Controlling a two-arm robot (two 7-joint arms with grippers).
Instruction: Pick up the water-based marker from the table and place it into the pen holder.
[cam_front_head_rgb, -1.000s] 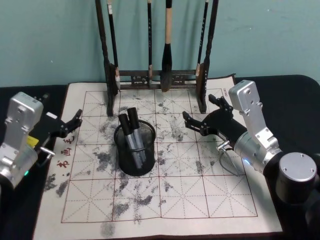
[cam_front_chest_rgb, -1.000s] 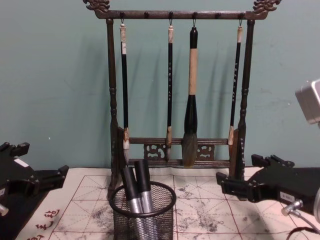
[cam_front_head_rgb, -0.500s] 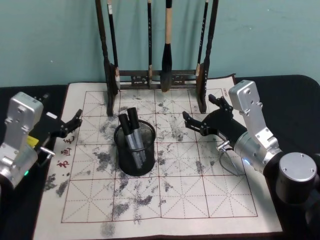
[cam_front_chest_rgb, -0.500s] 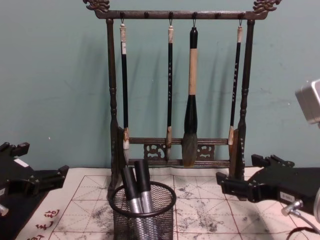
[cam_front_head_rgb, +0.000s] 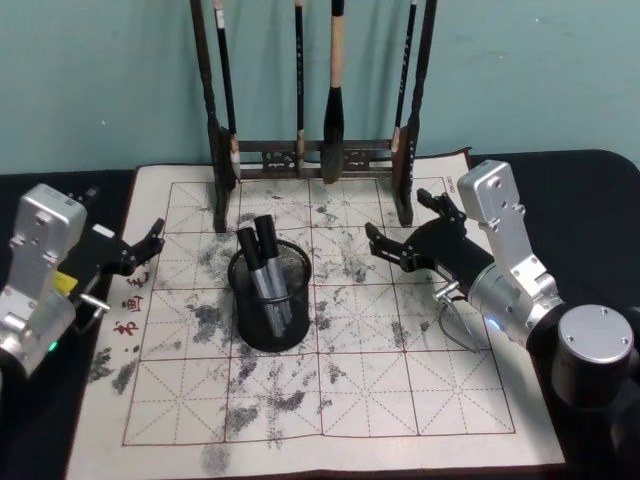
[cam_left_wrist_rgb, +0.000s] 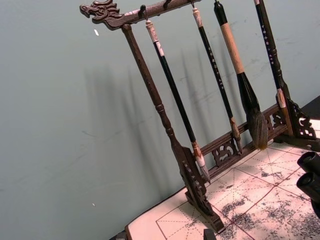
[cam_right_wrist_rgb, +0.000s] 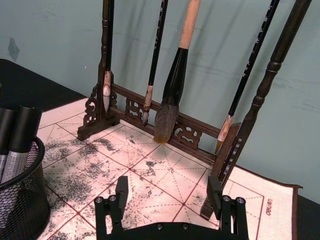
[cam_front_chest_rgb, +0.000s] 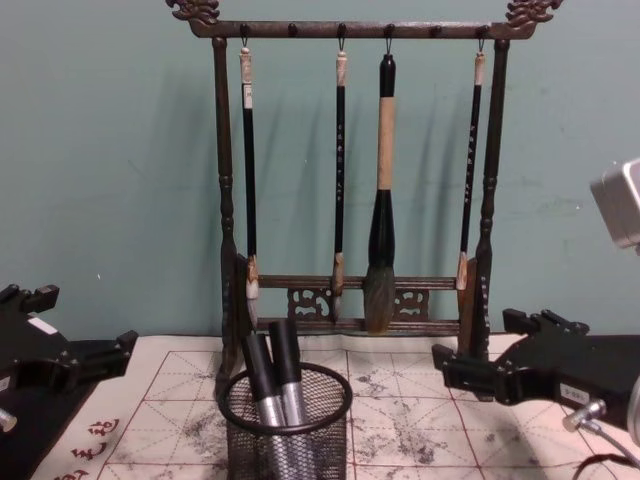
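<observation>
Black markers (cam_front_head_rgb: 262, 262) in pen holder (cam_front_head_rgb: 270, 318), between open tools.

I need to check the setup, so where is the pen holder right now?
In the head view the pen holder stands on the ink-stained grid mat, slightly left of centre, in front of the wooden brush rack, with two markers standing inside it.
</observation>
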